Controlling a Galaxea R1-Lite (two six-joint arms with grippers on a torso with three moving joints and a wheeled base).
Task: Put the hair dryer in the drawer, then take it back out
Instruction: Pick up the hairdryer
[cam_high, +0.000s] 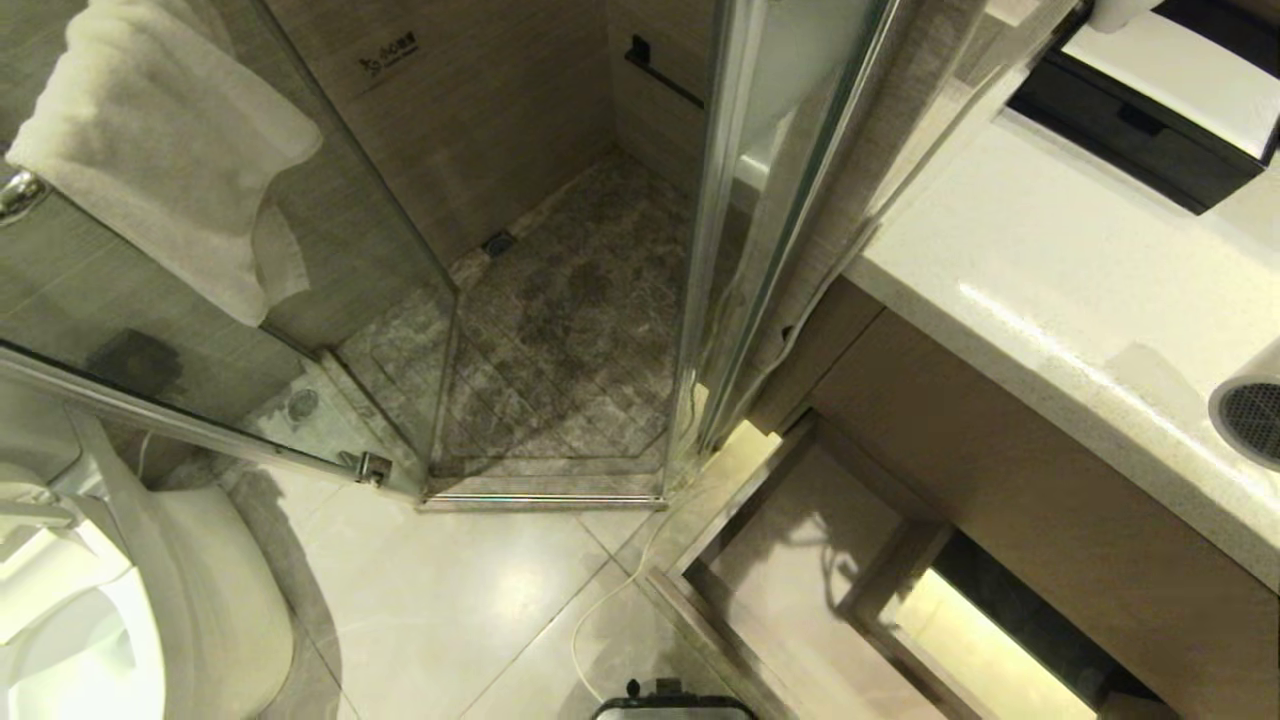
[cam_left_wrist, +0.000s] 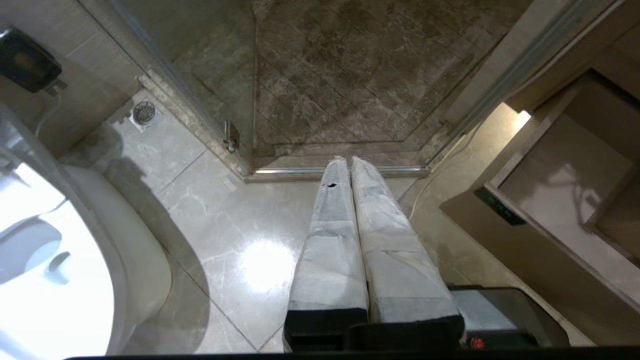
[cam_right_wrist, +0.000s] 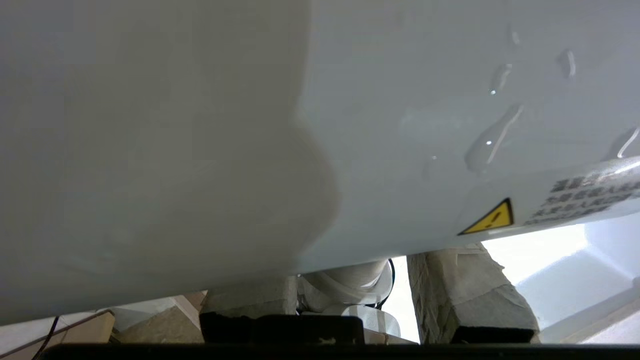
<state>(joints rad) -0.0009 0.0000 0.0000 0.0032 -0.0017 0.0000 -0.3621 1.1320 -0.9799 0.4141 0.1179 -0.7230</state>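
A bathroom: pale glossy floor tiles (cam_high: 440, 590) run up to a glass shower enclosure (cam_high: 560, 330) with a dark stone floor, and a white towel (cam_high: 160, 140) hangs over the glass at the robot's left. A white toilet (cam_high: 110, 600) sits at the near left. Along the right stands a long white countertop (cam_high: 1060, 290) over a wood-grain vanity, with a much taller plain panel beneath it.

Below that panel the drawer (cam_high: 790, 560) stands pulled out over the floor, its shallow light wood bottom bare and a box-shaped cut-out showing inside; the left wrist view shows the small black plate on its low front.

The hair dryer (cam_high: 1250, 415) is up over the countertop at the right edge of the head view, only its round grey mesh grille and a bit of white shell showing. In the right wrist view its white body fills most of the picture, with water drops and a yellow warning label, and the right gripper (cam_right_wrist: 350, 300) has its taped fingers clamped on the handle.

The left gripper (cam_left_wrist: 347, 162) hangs over the floor tiles, fingers pressed together, holding nothing
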